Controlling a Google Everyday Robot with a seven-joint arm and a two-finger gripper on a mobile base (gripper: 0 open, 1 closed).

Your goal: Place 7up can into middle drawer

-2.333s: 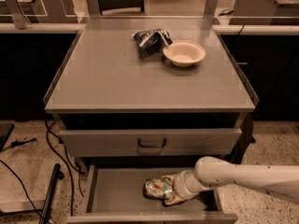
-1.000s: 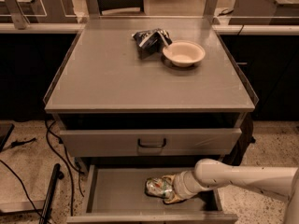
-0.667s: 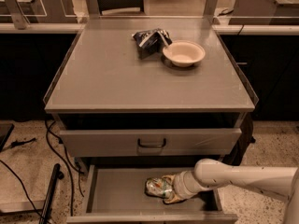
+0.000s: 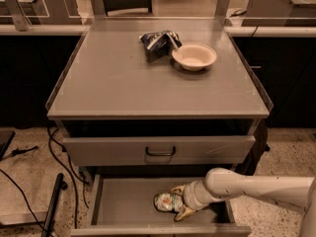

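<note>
The 7up can (image 4: 166, 201), silver-white with a green band, lies on its side low over the gray floor of the open middle drawer (image 4: 123, 206). My gripper (image 4: 178, 201) reaches into the drawer from the right on a white arm. Its two yellowish fingertips (image 4: 177, 188) sit on either side of the can's right end, spread open.
A cream bowl (image 4: 193, 56) and a dark blue-and-silver snack bag (image 4: 158, 40) sit at the back of the cabinet top. Above the open drawer is a closed drawer front with a black bar handle (image 4: 160, 152). Cables (image 4: 59, 152) lie on the floor at left.
My gripper has opened. The gripper and the can stay at the same spot in the drawer, perhaps slightly lower.
</note>
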